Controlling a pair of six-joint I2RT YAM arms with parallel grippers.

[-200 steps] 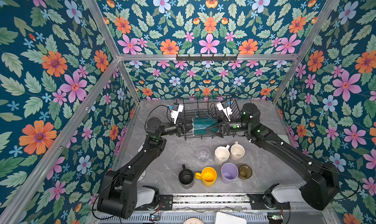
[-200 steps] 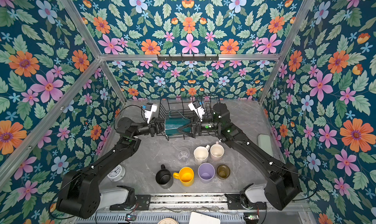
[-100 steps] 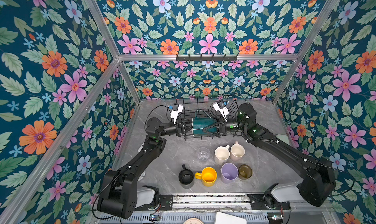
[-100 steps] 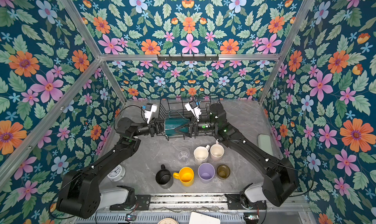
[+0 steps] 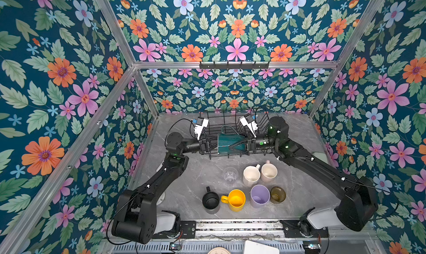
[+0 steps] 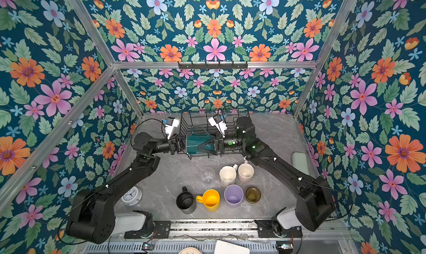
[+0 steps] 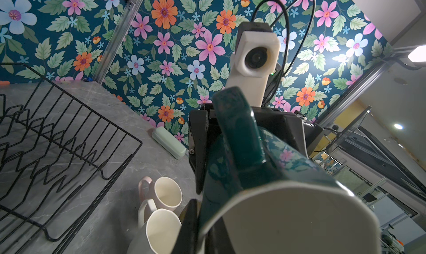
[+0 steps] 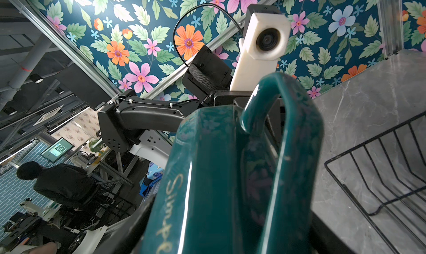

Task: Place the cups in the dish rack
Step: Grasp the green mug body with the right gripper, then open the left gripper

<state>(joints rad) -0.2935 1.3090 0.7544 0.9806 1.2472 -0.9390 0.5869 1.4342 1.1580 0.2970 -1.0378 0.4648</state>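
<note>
The dark green mug (image 5: 227,142) hangs sideways over the dish rack (image 5: 232,123), pinched at its rim by the left gripper (image 5: 211,146), while the right gripper (image 5: 239,145) straddles its base, jaws wide, seemingly for a handover.

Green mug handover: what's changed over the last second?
The right gripper has slid left along the green mug above the dish rack, its jaws narrowing around it. The left gripper stays clamped on the mug's rim. The seven cups on the table haven't moved.
</note>
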